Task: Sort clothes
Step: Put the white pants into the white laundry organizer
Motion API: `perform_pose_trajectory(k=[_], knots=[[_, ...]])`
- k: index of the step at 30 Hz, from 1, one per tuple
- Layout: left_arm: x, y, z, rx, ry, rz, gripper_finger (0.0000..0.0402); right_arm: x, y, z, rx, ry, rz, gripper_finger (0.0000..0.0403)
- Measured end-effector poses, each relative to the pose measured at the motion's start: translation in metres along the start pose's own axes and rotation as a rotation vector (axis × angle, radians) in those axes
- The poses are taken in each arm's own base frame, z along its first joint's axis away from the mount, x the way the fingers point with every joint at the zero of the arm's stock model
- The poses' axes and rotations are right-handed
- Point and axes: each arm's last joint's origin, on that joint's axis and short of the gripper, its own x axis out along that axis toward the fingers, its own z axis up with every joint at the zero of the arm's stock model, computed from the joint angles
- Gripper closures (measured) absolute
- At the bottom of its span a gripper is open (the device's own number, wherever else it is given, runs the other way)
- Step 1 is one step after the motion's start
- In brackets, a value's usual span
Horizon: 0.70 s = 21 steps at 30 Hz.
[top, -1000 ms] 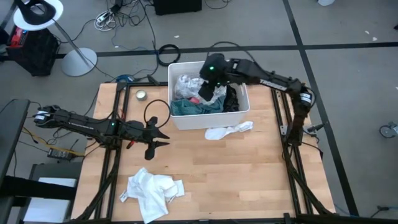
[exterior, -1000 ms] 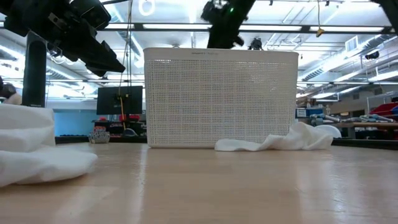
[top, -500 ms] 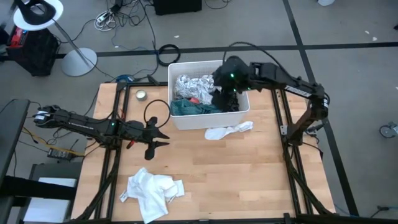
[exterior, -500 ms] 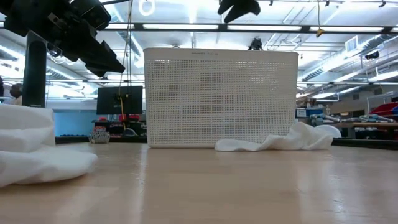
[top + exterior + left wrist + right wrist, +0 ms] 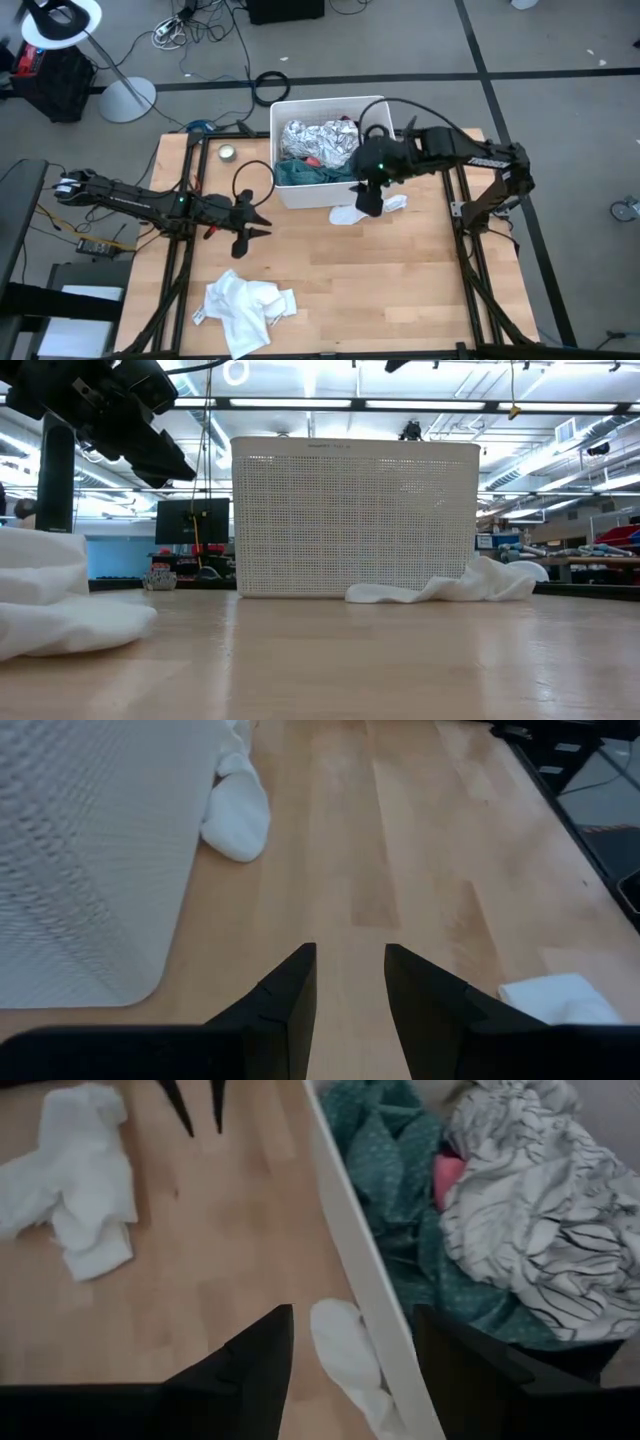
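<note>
The right gripper [image 5: 366,200] hangs over the bench [image 5: 400,280] just outside the front wall of the white bin [image 5: 330,190], right above the white sock [image 5: 350,214] that lies against that wall. Its jaws stand apart and empty, the sock showing between them in the right wrist view.

The main risk is the bin wall. The sock touches it, so a jaw coming down on the bin side could strike the rim or pinch the wall along with the fabric, dragging the bin. A shallow closing might catch only a fold, and the sock could slip free on the lift.

Inside the bin, the leaf-print garment [image 5: 318,136] sits toward 12 o'clock, the teal garment [image 5: 300,172] toward 7 o'clock and a red one [image 5: 450,1172] between them; from the low view I cannot tell how high they pile.

The left gripper [image 5: 243,222] waits at the bench's 9 o'clock, jaws apart, empty. The plain white garment [image 5: 243,310] lies at 7 o'clock, well apart.
</note>
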Motion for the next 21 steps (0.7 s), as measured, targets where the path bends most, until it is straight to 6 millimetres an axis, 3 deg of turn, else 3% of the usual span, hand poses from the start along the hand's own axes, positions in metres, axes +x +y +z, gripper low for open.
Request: perform_pose_trajectory(k=[12, 16, 21], knots=[[-0.001, -0.002, 0.011, -0.007, -0.121, -0.013, 0.0275, -0.004, 0.038, -0.012, -0.056, -0.001, 0.035, 0.0209], [-0.001, -0.002, 0.015, -0.016, -0.157, -0.009, 0.0275, 0.011, 0.058, -0.028, -0.099, 0.039, -0.002, 0.0209], [-0.001, -0.003, 0.015, -0.071, -0.158, -0.025, 0.0275, 0.048, 0.083, -0.053, -0.140, 0.040, 0.026, 0.0212]])
